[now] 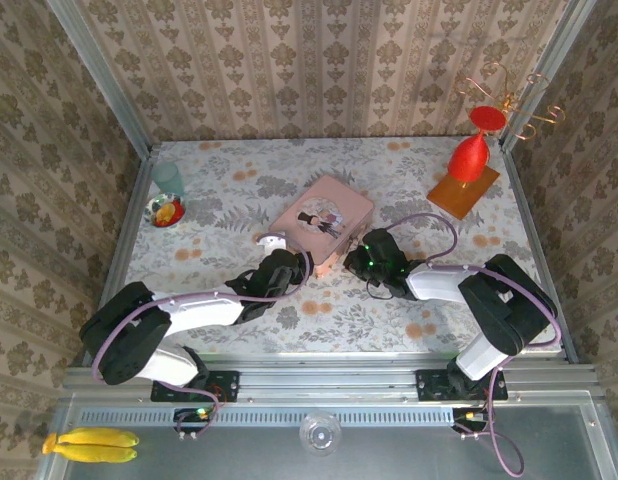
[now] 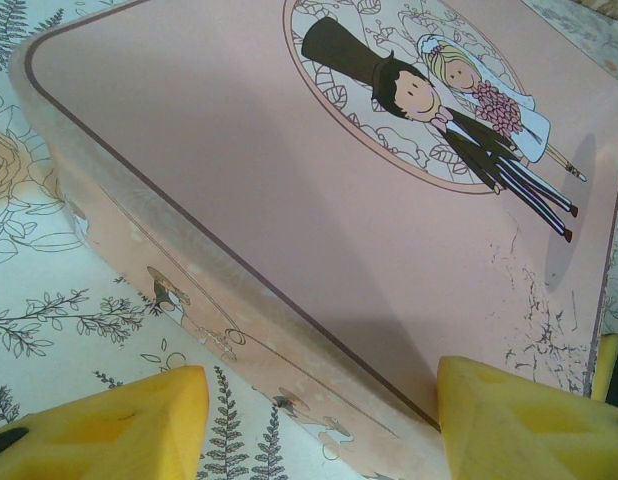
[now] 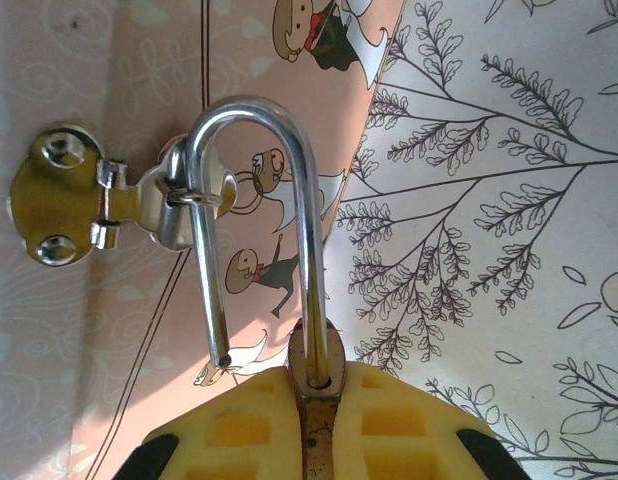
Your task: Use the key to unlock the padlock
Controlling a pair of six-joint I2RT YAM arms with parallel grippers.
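The padlock (image 3: 317, 352) is a slim brass body pinched between the yellow fingers (image 3: 239, 430) of my right gripper (image 3: 317, 420), which is shut on it. Its silvery shackle (image 3: 254, 110) stands open, with the free end (image 3: 222, 356) out of the body. The shackle's bend is hooked through the brass hasp (image 3: 64, 195) on the side of the pink box (image 1: 321, 215). My left gripper (image 2: 324, 420) is open at the box's near edge (image 2: 289, 330), with that edge between its fingers (image 2: 119, 420). I cannot tell where the key is.
A red vase on an orange base (image 1: 469, 160) and a copper wire stand (image 1: 509, 100) sit at the back right. A teal cup (image 1: 167, 178) and a small bowl of colourful things are at the back left. Patterned walls close in three sides of the table.
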